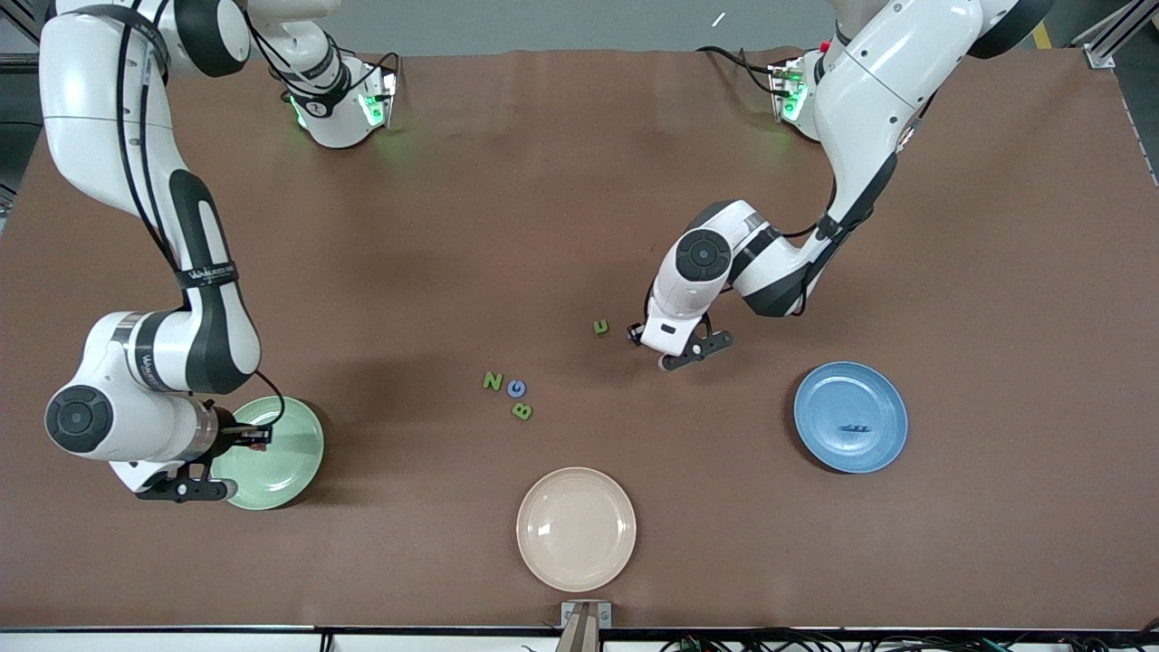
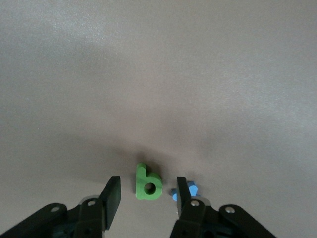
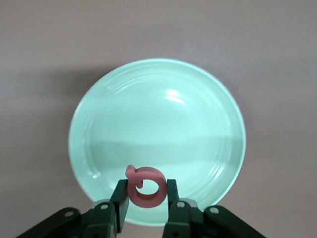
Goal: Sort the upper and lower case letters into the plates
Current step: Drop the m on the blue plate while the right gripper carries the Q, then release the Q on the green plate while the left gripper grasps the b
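The cream plate (image 1: 576, 529) sits empty. My right gripper (image 3: 146, 198) pinches the pink letter (image 3: 145, 186) over the mint plate (image 3: 99, 124) — it could bounce out. My left gripper (image 2: 148, 198) is spread around the green letter (image 2: 148, 182) — the blue letter (image 2: 187, 189) could jam in.

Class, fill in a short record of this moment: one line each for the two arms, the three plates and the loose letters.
right gripper: over mint green plate, jaws shut on pink letter
left gripper: low over table, jaws open around green letter, blue letter beside it
blue plate: small dark piece inside
cream plate: nothing in it
loose letters: green N, blue G, green B, green u
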Tool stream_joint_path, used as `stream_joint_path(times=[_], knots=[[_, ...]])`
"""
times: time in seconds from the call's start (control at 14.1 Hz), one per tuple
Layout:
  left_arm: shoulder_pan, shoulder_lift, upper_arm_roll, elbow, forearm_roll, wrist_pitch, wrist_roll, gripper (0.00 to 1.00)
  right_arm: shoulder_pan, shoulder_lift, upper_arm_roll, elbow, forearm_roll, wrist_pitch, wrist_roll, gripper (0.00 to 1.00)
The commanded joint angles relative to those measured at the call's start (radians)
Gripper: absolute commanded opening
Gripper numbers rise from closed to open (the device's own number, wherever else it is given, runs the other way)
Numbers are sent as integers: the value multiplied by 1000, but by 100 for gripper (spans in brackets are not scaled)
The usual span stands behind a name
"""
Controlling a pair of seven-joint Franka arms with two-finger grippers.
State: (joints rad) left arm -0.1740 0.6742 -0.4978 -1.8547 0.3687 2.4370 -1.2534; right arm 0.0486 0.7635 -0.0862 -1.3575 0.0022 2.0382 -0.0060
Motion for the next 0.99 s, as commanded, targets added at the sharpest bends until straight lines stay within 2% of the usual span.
stream_joint_path(times=[0.0, 0.07, 0.14, 0.35, 0.57, 0.71, 0.85, 0.92], knots=[[-12, 22, 8, 18, 47, -1, -31, 53, 4, 2, 16, -17, -22, 19, 0, 62], [-12, 27, 8, 18, 53, -1, -35, 53, 5, 2, 16, -17, -21, 19, 0, 71], [-12, 31, 8, 18, 56, -1, -40, 53, 10, 0, 17, -17, -21, 16, 3, 72], [-12, 41, 8, 22, 59, -1, -43, 53, 42, -9, 26, -17, -5, -25, 33, 73], [-13, 48, 8, 22, 61, -1, -61, 50, 106, -22, 77, -17, 8, -70, 213, 73], [-19, 48, 8, 23, 59, -1, -72, 30, 137, -23, 120, -17, 12, -72, 311, 73], [-12, 42, 8, 23, 61, -1, -70, 0, 169, -23, 158, -17, 12, -70, 436, 73], [-2, 36, 8, 25, 61, -7, -67, 0, 198, -21, 164, -18, 12, -69, 495, 73]])
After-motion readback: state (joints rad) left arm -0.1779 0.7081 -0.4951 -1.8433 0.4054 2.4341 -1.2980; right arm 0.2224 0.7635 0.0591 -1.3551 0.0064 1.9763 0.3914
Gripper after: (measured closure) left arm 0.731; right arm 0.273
